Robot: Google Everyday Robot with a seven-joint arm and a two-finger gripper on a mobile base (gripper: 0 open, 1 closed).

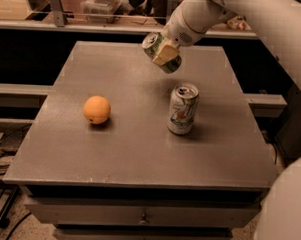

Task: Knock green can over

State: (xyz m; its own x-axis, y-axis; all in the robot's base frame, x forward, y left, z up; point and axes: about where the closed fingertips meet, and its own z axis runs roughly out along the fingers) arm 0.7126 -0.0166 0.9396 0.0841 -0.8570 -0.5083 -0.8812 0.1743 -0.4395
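Note:
The green can (171, 66) is off the table, tilted with its silver top pointing up and to the left, above the table's back middle. My gripper (164, 55) is opening around it, with a pale finger pad (166, 52) across its side. The white arm reaches in from the upper right. Part of the can is hidden by the gripper.
A whitish-silver 7UP can (183, 109) stands upright just in front of and below the green can. An orange (97, 109) lies at the left middle of the grey table (138, 161). A shelf with clutter runs behind the table's back edge.

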